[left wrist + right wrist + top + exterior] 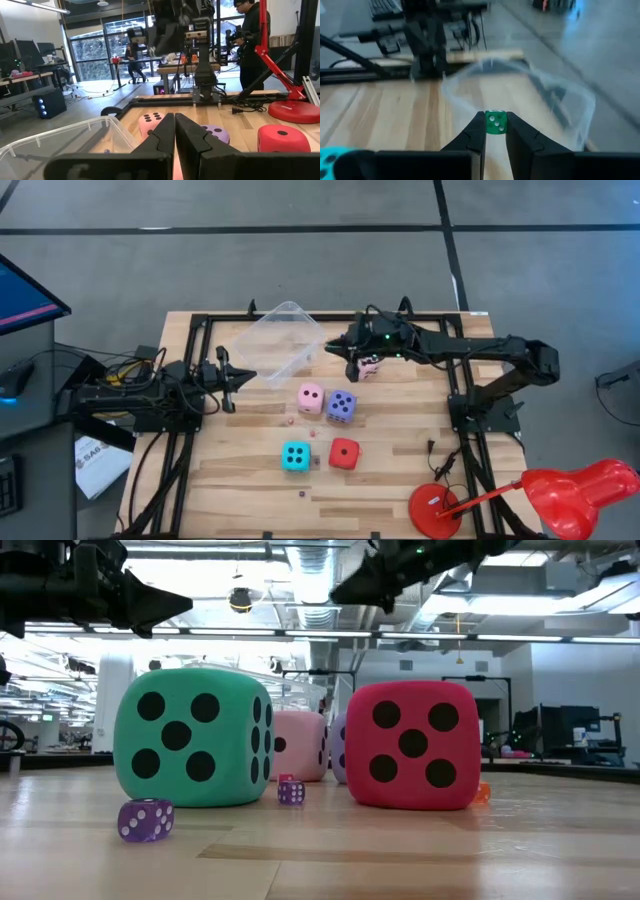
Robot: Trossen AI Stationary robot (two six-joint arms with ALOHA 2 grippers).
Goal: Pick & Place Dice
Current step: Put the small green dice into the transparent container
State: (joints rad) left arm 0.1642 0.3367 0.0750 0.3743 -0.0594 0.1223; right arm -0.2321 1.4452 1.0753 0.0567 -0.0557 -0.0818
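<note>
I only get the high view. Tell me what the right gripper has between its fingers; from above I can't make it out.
Observer: The right gripper is shut on a small green die; its wrist view shows three pale pips on the face toward the camera.
Operator: Report what lies ahead of it.
Observer: In that wrist view the clear tub sits just beyond the die, over the wooden table.
Operator: Now check the left gripper.
Observer: The left gripper is shut with nothing in it; its wrist view shows the two fingers pressed together.
</note>
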